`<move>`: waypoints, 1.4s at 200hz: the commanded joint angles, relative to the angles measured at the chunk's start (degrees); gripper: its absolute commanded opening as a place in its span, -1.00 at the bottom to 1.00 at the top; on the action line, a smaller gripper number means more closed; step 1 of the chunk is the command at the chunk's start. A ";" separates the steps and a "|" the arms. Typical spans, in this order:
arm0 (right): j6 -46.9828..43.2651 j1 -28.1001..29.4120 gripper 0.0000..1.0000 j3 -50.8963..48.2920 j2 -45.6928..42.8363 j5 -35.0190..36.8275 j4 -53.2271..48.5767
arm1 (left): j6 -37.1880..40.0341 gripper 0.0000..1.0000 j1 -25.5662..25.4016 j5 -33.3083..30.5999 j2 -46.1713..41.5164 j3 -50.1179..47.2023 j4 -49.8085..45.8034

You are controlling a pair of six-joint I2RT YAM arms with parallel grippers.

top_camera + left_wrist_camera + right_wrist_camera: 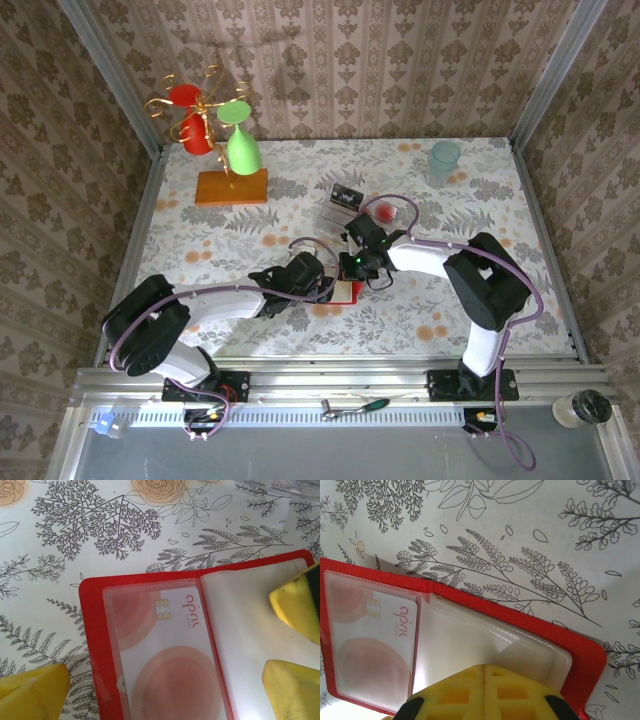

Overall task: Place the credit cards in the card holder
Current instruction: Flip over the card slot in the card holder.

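The red card holder lies open on the flowered cloth, between both arms in the top view. A whitish credit card with red round blotches sits inside its left clear pocket, also visible from the right wrist. My left gripper is open, its yellow fingers straddling that left half. My right gripper is shut, its tips resting on the pale right pockets with nothing seen between them. A black card and a red-blotched card lie at the back by the clear tray.
The clear plastic tray sits behind the holder. A wooden stand with red and green cups is at the back left, and a teal cup at the back right. Metal rails edge the table.
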 commanded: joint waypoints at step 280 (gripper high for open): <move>5.53 0.30 -0.03 -2.78 -2.95 1.08 2.71 | -1.76 0.58 -0.96 0.87 5.88 -4.14 5.92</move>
